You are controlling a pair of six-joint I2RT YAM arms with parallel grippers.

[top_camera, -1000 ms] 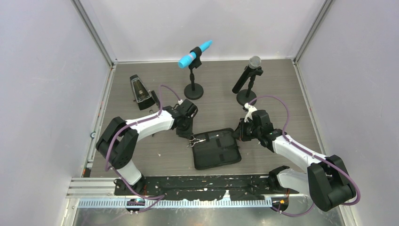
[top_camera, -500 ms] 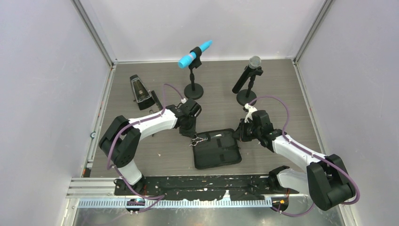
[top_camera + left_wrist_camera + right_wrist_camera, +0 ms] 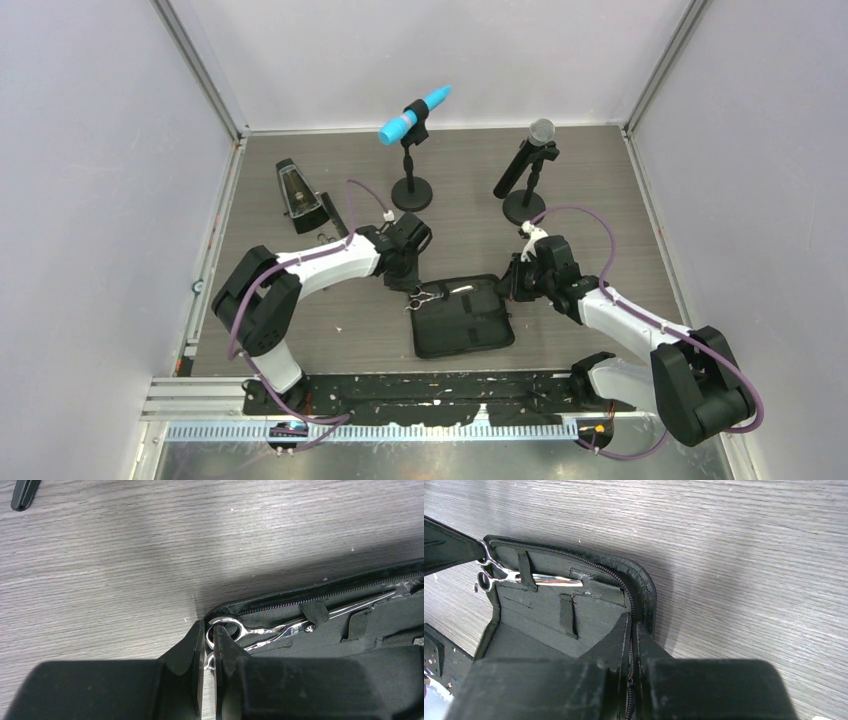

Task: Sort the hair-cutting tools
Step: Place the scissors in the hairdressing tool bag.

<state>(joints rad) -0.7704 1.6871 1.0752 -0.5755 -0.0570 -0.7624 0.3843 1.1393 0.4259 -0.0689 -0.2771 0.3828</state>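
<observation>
Scissors [image 3: 260, 631] sit in the open case [image 3: 280, 601], blades under a strap, rings poking out at its corner. Left tool [image 3: 210, 632] clamped on one ring. Right tool [image 3: 633, 625] clamped on the case's zip edge. Case lies flat on surface [image 3: 150, 555].

The arms [image 3: 320, 265] are white with black joints [image 3: 262, 312] and jaws (purple cables [image 3: 575, 209] alongside).

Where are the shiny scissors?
In the top view, the scissors lie at the far left corner of the open case, blades tucked under a strap, one ring pinched by the left claw.
</observation>
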